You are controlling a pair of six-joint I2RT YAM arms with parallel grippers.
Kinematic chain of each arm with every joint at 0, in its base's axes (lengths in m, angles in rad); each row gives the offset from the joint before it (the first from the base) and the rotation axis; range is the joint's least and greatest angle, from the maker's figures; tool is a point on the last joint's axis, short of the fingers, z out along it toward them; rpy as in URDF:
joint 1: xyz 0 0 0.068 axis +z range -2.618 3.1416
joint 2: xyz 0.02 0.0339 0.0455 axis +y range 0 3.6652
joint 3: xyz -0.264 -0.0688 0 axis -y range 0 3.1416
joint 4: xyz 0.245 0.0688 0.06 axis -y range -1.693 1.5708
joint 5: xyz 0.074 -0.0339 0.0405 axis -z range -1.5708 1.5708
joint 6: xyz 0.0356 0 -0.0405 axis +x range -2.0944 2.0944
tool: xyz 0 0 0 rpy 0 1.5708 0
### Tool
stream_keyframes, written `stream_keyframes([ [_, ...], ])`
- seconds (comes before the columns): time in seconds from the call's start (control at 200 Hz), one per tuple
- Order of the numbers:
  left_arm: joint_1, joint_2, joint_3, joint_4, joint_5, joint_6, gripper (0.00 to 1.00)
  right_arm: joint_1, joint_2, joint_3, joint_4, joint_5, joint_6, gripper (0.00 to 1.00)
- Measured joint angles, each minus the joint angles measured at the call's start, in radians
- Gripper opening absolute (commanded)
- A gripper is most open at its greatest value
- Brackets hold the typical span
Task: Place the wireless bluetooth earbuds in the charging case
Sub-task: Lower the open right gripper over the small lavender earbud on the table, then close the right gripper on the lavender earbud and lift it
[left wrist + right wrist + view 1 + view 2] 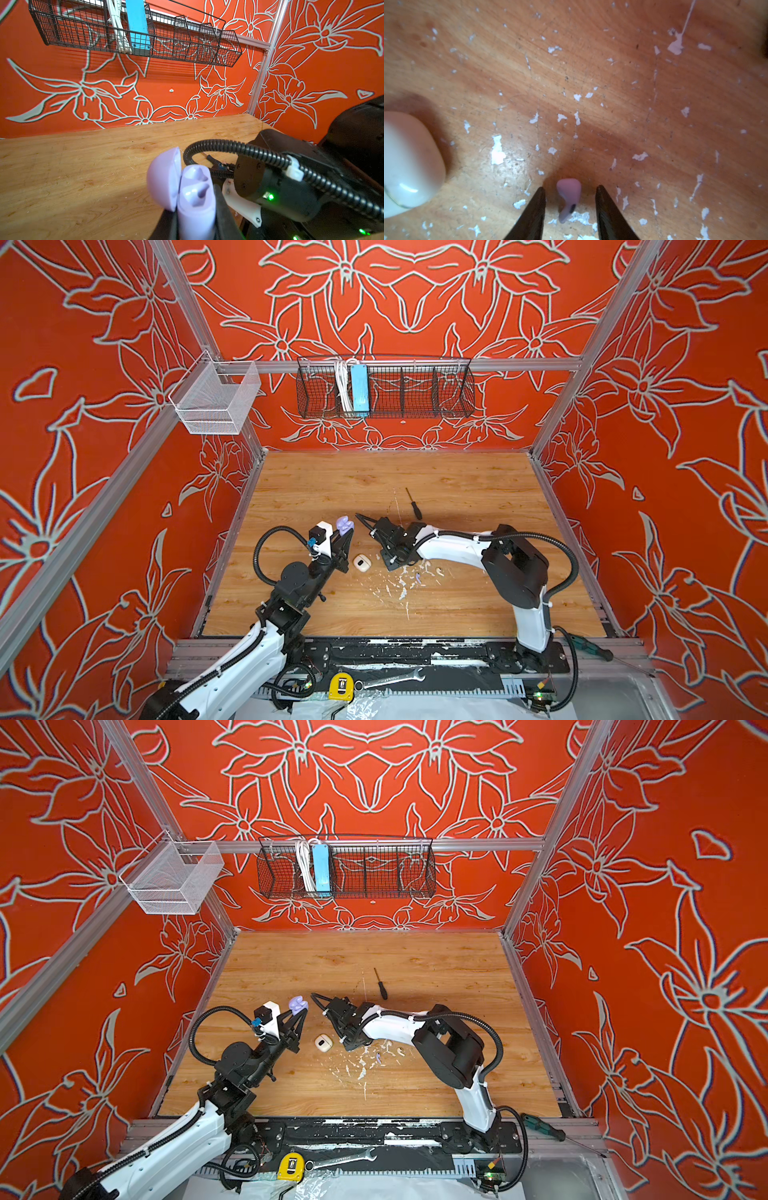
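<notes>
In both top views no earbud is seated yet, so I judge the task to be at its first pick. The left gripper point(345, 532) is clenched on the lavender case point(345, 525), which it holds up off the table point(457, 489) with the lid swung back, at about eleven o'clock from the white case point(360, 562) lying on the wood. The right arm point(449, 545) reaches in to about two o'clock of the white case, and its wrist hides the tips, so these views do not tell their state. Out at three o'clock, past the white flecks point(402, 593), lies what I take for a cream earbud point(439, 571). The other loose ones I cannot separate from the flecks at this size. The left wrist view shows the lavender case close up. It is matte pale purple, with the domed lid hinged open beside the body, both moulded wells bare, and black fingers point(223, 216) pressing its flanks. The right wrist view settles the other arm. The right gripper point(570, 187) is released, its jaws spread either side of a lavender earbud point(569, 194) that lies on the table and touches neither. The earbud is tiny and glossy, a bulbous head narrowing to a short stem with a dark spot near the end, and the stem points back toward the gripper. The white case sits blurred nearby. What remains is closing on this earbud, carrying it to a well, and then the rest.
</notes>
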Motion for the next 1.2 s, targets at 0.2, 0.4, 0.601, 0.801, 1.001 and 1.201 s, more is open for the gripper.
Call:
stream_keyframes([
  [0.2,0.0,0.0,0.0,0.0,0.002,0.0,0.0,0.0,0.011,0.016,-0.002,-0.01,0.001,0.38],
  [0.4,0.0,-0.002,0.0,0.0,0.001,0.0,0.0,0.0,0.024,0.035,-0.009,-0.013,0.001,0.36],
  [0.601,0.0,-0.002,0.0,0.0,0.001,-0.001,0.0,0.0,0.027,0.039,-0.007,-0.014,0.002,0.28],
  [0.801,0.0,-0.003,0.0,0.0,0.001,-0.002,0.0,0.0,0.027,0.04,-0.005,-0.017,0.002,0.24],
  [1.001,0.0,-0.003,0.0,0.0,0.001,-0.003,0.0,0.0,0.028,0.04,-0.005,-0.019,0.003,0.21],
  [1.201,0.0,-0.003,0.0,0.0,0.002,-0.003,0.0,0.0,0.025,0.033,0.003,-0.018,0.008,0.19],
])
